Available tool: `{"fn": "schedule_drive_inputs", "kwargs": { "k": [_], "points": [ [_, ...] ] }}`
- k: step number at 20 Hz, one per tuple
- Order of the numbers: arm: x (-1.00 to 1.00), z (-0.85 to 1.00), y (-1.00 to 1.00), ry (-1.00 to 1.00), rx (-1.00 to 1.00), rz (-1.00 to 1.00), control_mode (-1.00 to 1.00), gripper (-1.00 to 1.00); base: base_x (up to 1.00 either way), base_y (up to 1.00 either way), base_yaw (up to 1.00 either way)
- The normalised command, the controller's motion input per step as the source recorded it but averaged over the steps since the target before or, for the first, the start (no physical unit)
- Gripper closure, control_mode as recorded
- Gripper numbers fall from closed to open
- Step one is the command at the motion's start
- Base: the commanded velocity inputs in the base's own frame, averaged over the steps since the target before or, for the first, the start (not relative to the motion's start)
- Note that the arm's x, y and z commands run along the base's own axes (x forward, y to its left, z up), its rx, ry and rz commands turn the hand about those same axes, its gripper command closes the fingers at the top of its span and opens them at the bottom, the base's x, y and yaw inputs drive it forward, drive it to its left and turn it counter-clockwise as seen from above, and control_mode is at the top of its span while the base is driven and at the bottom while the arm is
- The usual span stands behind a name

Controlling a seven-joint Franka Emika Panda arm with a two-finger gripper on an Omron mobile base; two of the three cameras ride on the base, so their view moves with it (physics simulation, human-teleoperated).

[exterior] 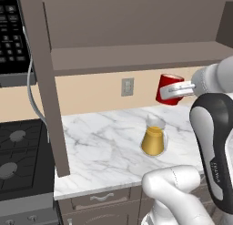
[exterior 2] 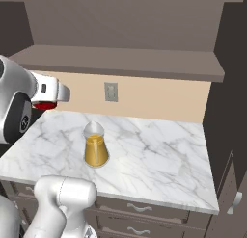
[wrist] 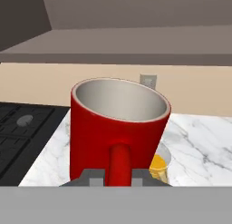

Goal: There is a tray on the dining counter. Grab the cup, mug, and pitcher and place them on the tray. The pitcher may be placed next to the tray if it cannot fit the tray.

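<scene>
Clamped on the handle of the red mug (wrist: 118, 128), my hand (exterior: 175, 90) holds it up in the air, well clear of the worktop (exterior: 109, 146) and just under the brown shelf (exterior: 136, 55) that runs along the wall. In the left base view the mug sits tilted in front of the beige wall, right of the wall outlet (exterior: 128, 87). The marble below has plenty of bare room to both sides, ending at a dark cabinet side on the right and at a brown post (exterior: 48, 83) on the left, with the black stove (exterior: 20, 151) beyond it.

Looking along my fingers, the mug's pale inside is empty. The glass pitcher (exterior: 153, 136) stands upright on the marble, orange-yellow liquid filling its wide lower part.

From the right base view my white arm covers most of the mug, leaving a red sliver (exterior 2: 45, 105); that side shows the drawers (exterior 2: 140, 210) under the worktop's front edge.
</scene>
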Motion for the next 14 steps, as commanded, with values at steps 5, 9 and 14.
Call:
{"fn": "schedule_drive_inputs", "kwargs": {
  "k": [5,9,14],
  "points": [
    [-0.03,-0.01,-0.09,0.12,-0.17,0.0,-1.0,1.0,0.0,0.0,0.0],
    [-0.06,-0.09,-0.09,0.04,-0.08,0.0,-1.0,1.0,0.0,0.0,0.0],
    [-0.01,-0.07,-0.08,0.0,0.0,0.0,-1.0,1.0,0.0,0.0,0.0]
  ]
}}
